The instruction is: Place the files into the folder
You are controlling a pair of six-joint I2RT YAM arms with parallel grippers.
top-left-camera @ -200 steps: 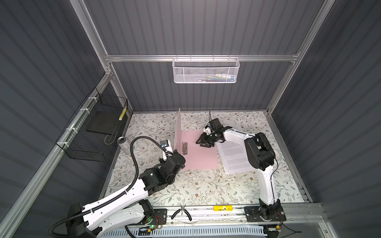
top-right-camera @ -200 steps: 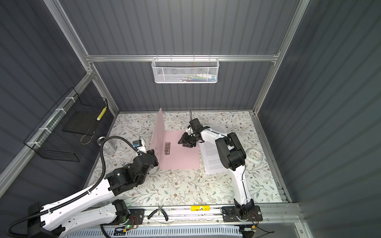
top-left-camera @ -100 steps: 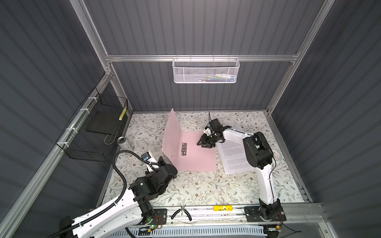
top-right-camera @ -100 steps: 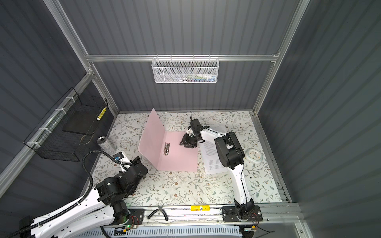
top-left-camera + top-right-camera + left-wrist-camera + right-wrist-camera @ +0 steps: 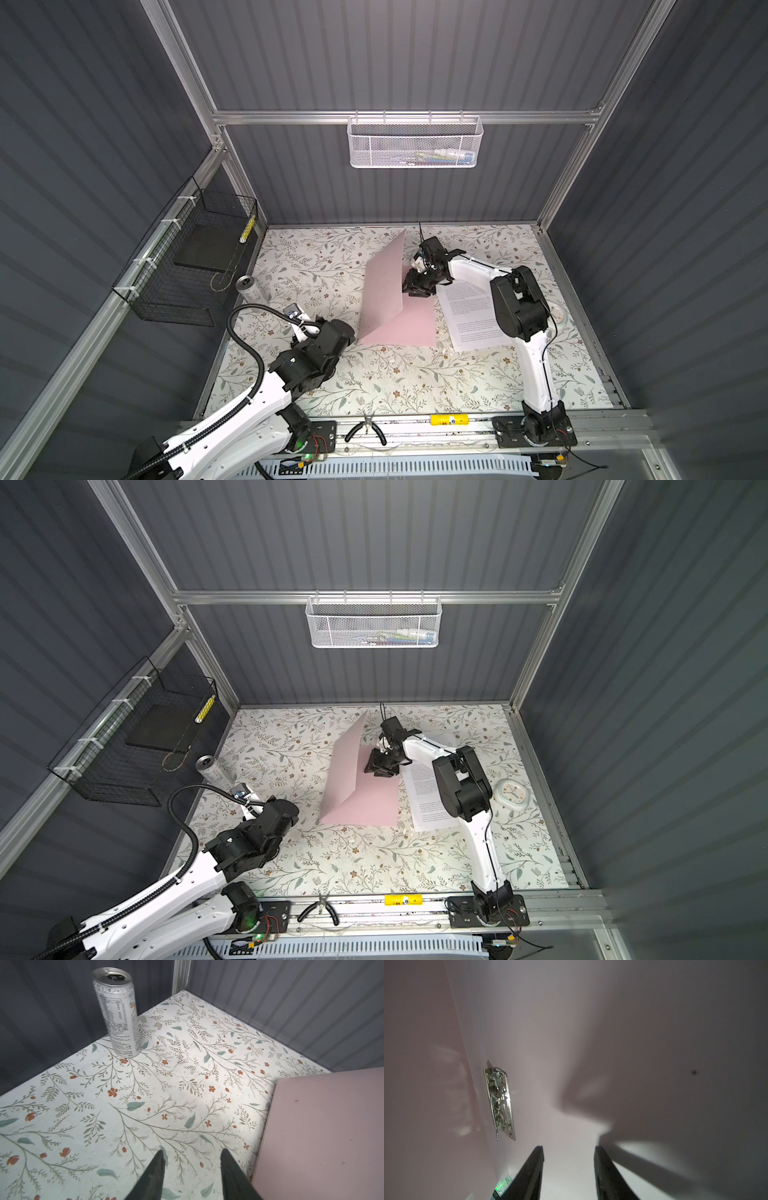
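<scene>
The folder [image 5: 382,291] gapes, right hand [image 5: 569,1152] reaching inside, left hand [image 5: 192,1152] beside, both spread empty.

A pink folder [image 5: 345,779] stands half open on the floral tabletop [image 5: 374,862], the right gripper [image 5: 377,771] over its flat leaf, the files [image 5: 419,789] just beside.

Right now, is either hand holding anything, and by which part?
Nothing is held: left hand open beside the folder, right hand open over its lower leaf.
</scene>
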